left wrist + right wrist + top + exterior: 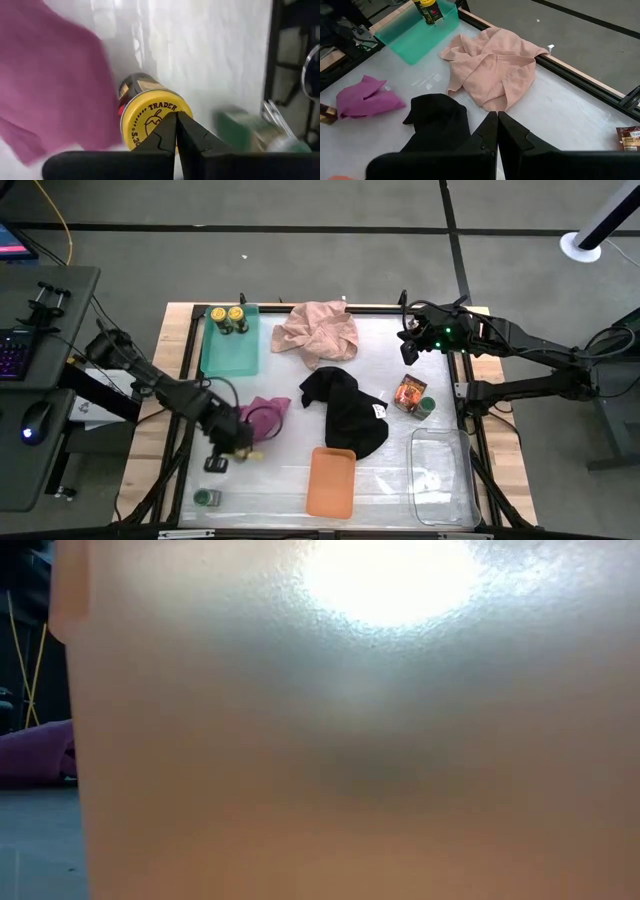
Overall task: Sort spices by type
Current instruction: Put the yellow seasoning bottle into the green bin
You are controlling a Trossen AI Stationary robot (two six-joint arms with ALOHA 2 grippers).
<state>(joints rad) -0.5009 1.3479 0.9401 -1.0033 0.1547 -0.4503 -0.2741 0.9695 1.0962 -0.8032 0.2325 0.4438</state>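
A yellow-lidded spice jar (pixel 150 117) stands upright on the white table beside the magenta cloth (pixel 45 80), its lid facing my left gripper (pixel 176 116). That gripper is shut and low at the near left (pixel 237 444). A green-lidded jar (pixel 207 498) stands near the front left corner. Two yellow-lidded jars (pixel 228 318) stand in the green tray (pixel 232 352). An orange-brown packet (pixel 408 392) and a green-lidded jar (pixel 427 406) lie at the right. My right gripper (pixel 408 348) is shut and empty above the far right. My left gripper has its shut fingertips (pixel 167 131) just above the upright jar's yellow lid (pixel 145 112), pointing almost straight down. I cannot tell whether they touch the lid.
A pink cloth (pixel 318 330) lies at the far middle and a black cloth (pixel 345 410) at the centre. An orange tray (pixel 332 480) and a clear tray (pixel 440 475) sit at the near edge. The orange tray fills the low view (pixel 350 740).
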